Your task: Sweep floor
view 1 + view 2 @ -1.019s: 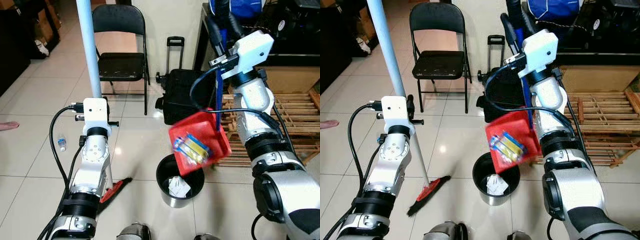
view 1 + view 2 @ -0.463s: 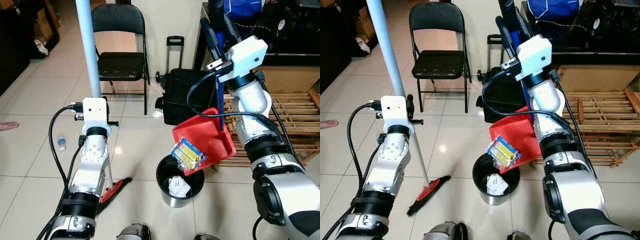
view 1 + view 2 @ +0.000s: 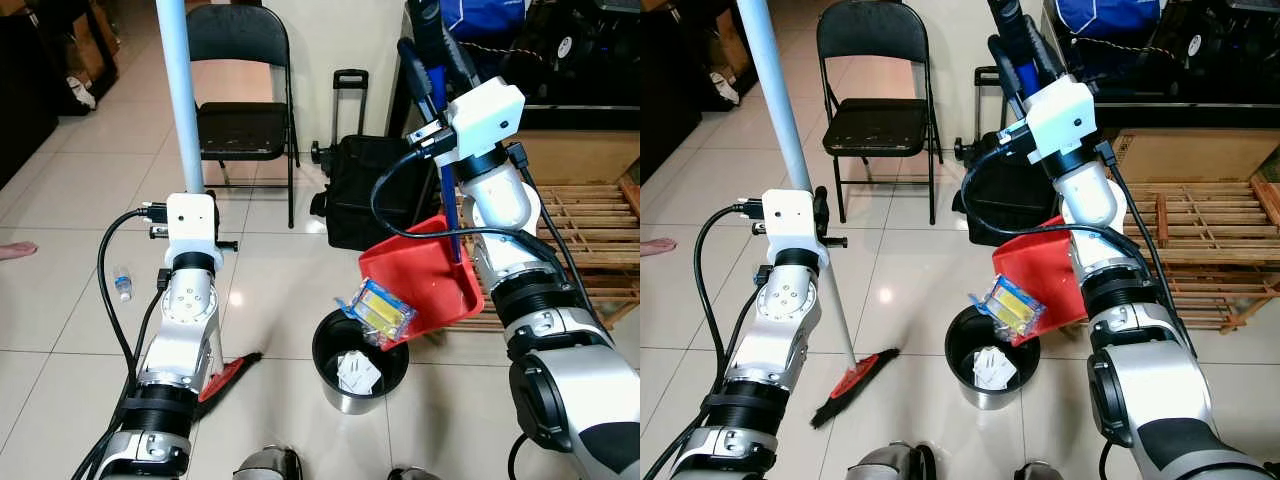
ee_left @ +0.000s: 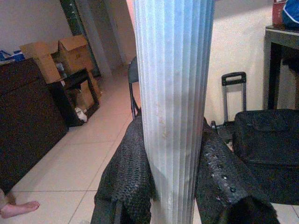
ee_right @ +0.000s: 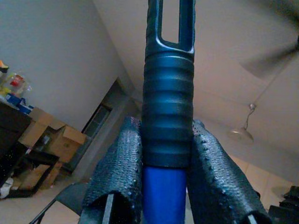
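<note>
Over the last second the red dustpan has been tipped further and swung toward the right of the frame, and the blue-and-yellow packet has slid to its lower lip — it now hangs just above the black bin at lower centre, not yet dropped in. The right gripper is clenched on the dustpan's blue handle, while the left gripper is clamped around the pale broom pole, the red broom head resting on the tiles at lower left. The sweeping itself appears done — a little more tilt is judged enough to empty the pan.
</note>
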